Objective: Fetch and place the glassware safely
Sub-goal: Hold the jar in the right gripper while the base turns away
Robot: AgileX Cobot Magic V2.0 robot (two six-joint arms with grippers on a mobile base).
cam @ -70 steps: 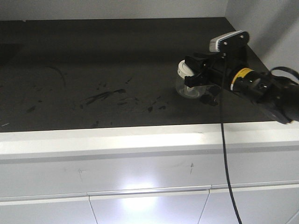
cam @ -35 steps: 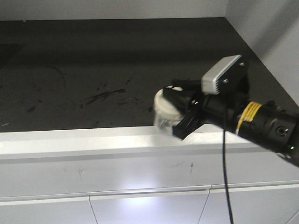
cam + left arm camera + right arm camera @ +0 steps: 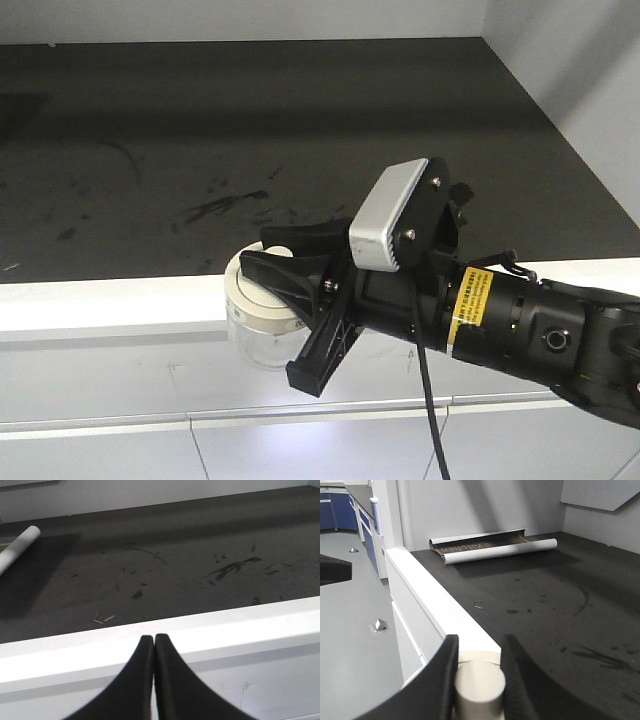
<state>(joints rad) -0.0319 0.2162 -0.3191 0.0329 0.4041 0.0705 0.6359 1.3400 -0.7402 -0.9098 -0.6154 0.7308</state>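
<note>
The glassware (image 3: 252,338) is a small clear jar with a cream-white lid. It hangs in the air just in front of the counter's white front edge (image 3: 120,300). My right gripper (image 3: 277,303) is shut on the lid's knob (image 3: 479,684), one black finger on each side of it. In the right wrist view the gripper (image 3: 480,643) shows the knob filling the gap between the pads. My left gripper (image 3: 153,638) is shut with nothing in it. It hovers low in front of the same white edge, away from the jar.
The dark, smudged countertop (image 3: 250,130) runs back to a grey wall, with a side wall (image 3: 590,90) on the right. A rolled mat (image 3: 492,548) lies at the counter's far left end. White drawer fronts (image 3: 120,440) are below the edge.
My right gripper has carried the jar from the back right of the countertop forward and left, off the surface and past the white front edge. The left gripper's earlier state is not shown.
</note>
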